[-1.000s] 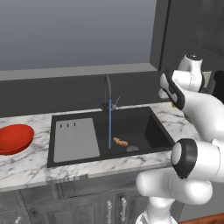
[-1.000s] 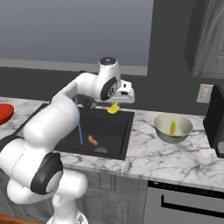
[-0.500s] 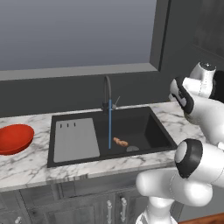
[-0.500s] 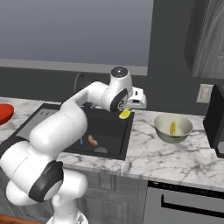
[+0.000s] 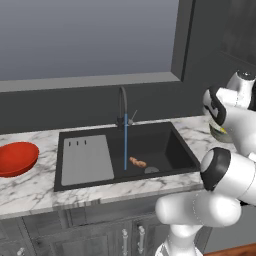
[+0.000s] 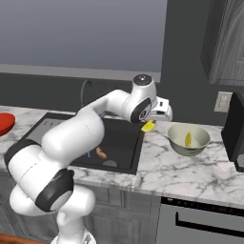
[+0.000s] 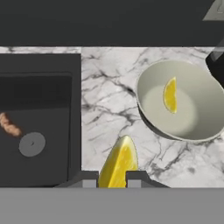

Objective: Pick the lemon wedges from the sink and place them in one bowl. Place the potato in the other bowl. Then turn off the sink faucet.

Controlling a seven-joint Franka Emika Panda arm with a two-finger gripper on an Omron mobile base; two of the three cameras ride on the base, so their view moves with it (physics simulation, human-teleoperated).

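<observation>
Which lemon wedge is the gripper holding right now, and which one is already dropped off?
The gripper holds the wedge above the marble counter, between sink and grey bowl. The other wedge already lies inside that bowl.

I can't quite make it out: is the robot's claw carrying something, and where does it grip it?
Yes: the gripper is shut on a lemon wedge, pinching its near end between the two fingertips.

marble counter [image 6: 190, 167] | red bowl [image 5: 16, 158] | grey-beige bowl [image 6: 188, 139] | sink [image 5: 125, 150]
</observation>
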